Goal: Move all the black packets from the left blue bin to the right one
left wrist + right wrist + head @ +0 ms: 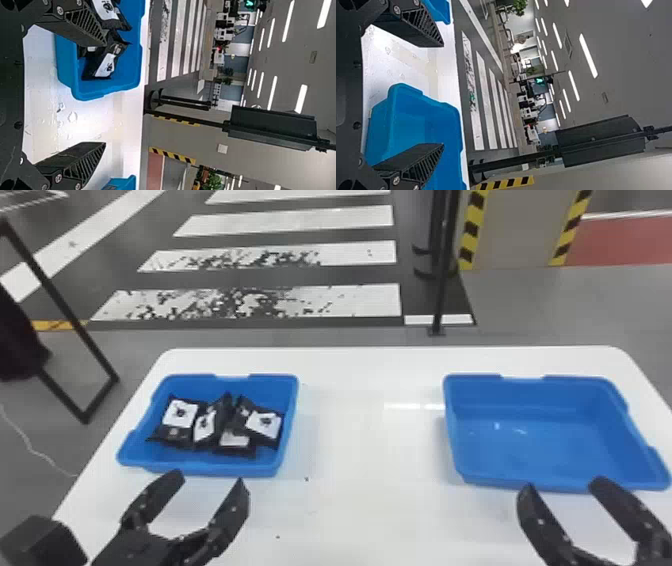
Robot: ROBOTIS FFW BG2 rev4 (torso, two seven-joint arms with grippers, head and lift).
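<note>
At the white, round-cornered table (pixel 370 415)'s left edge, toward its far left corner, sits the blue rectangular plastic bin with a flared rim (pixel 215 468). Inside lie the black, glossy-looking film packets with white labels, some overlapping, so I cannot count them surely. The leftmost packet (pixel 180 415) lies fairly flat; the next, a narrow one (pixel 205 426), seems tipped against its neighbours; the rightmost packet (pixel 264 423) rests near the bin's right wall, partly over others.

They look light and soft, likely to crease and perhaps slide under a loose pinch. I would take the rightmost by its raised body, fingers either side, rather than by a thin sealed edge, and watch that the one beneath doesn't come along.

The black two-fingered left gripper (pixel 208 479) is just on the near side of that bin, fingers spread, grasping nothing.

Along the table's right edge, toward the far right corner, is the second blue plastic bin (pixel 540 445), the packets' destination. The matching black right gripper (pixel 562 484) is by its near rim, also parted and holding nothing
</note>
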